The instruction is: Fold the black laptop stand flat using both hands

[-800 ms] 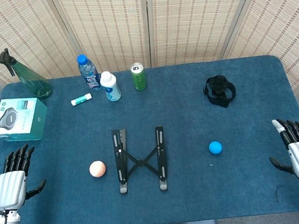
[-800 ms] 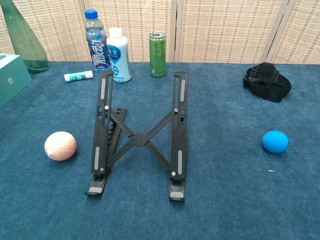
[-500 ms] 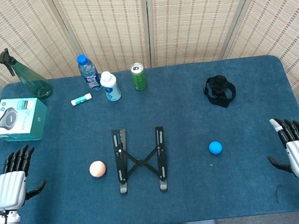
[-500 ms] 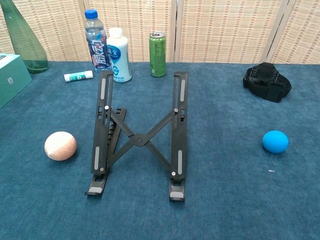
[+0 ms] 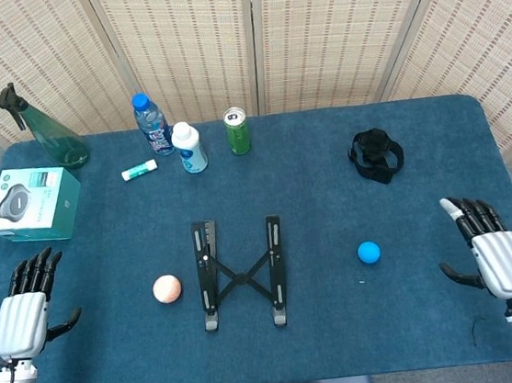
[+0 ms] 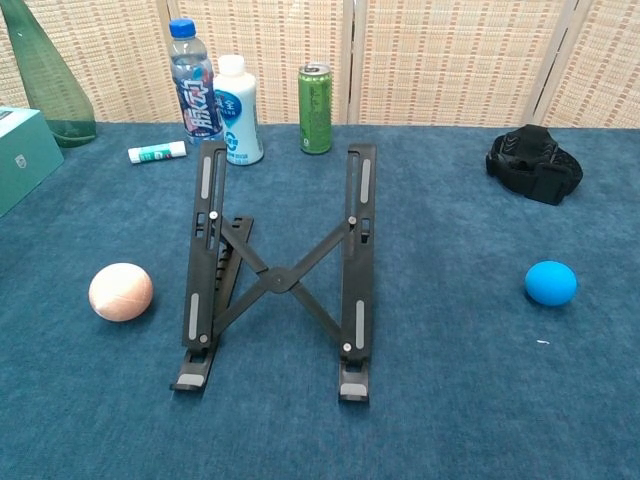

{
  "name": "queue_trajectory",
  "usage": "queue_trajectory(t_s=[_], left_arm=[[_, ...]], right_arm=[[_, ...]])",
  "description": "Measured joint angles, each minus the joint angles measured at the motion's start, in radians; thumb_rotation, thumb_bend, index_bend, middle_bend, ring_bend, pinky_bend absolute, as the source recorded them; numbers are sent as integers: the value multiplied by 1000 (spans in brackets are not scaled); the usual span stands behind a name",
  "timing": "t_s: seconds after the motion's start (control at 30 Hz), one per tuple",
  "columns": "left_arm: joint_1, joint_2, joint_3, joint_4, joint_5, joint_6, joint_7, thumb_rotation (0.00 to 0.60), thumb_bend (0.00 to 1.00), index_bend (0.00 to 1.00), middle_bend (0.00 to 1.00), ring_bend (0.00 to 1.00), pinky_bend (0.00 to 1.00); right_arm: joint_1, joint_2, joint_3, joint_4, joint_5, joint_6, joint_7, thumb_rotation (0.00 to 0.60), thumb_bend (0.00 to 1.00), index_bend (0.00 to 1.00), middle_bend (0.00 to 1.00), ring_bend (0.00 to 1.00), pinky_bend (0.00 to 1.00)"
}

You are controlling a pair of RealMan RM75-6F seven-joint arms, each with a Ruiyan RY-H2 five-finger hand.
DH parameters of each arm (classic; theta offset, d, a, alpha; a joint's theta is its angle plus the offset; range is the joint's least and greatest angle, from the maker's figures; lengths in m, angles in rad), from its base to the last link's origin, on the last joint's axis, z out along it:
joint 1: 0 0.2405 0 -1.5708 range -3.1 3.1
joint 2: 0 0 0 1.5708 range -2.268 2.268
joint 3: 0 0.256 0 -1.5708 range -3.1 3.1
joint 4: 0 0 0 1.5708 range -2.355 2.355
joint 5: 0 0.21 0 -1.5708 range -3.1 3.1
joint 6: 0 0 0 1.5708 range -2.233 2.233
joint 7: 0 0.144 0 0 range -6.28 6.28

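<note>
The black laptop stand stands opened up in the middle of the blue table, its two rails raised at the far end and joined by a crossed brace. My left hand hovers at the table's near left edge, fingers straight and apart, holding nothing. At the near right edge my right hand is likewise open and empty, a little right of the blue ball. Neither hand touches the stand, and the chest view shows no hand.
A pink ball lies just left of the stand and a blue ball to its right. Along the back stand a water bottle, white bottle, green can, glue stick, spray bottle, teal box and black strap.
My right hand has moved inward to the left and slightly away from the table's near edge. The left hand and the stand have stayed put.
</note>
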Motion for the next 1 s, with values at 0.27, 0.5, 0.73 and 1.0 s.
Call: queue_trajectory(t_s=[0.27,0.5,0.73,1.0], left_arm=[[-3,-3,2,1,7,-2,-3,600,187,0,0,0,0],[-2,0,6,2,11,-4,-9,600,187,0,0,0,0],[-3,2,8,2,18,-4,-12,600,187,0,0,0,0],[-3,1,7,5,19,-3,-17,600,187,0,0,0,0]], right_arm=[[75,7,6,-22,-24,-105,206,600,143,0,100,0,0],[168,5,16,-29,-29,-235,541,600,9,0,100,0,0],[274,-23,37,-10,-28,-356,855,600,0,0,124,0,0],[396,-99,66,58,-1,-492,1155,600,0,0,133,0,0]])
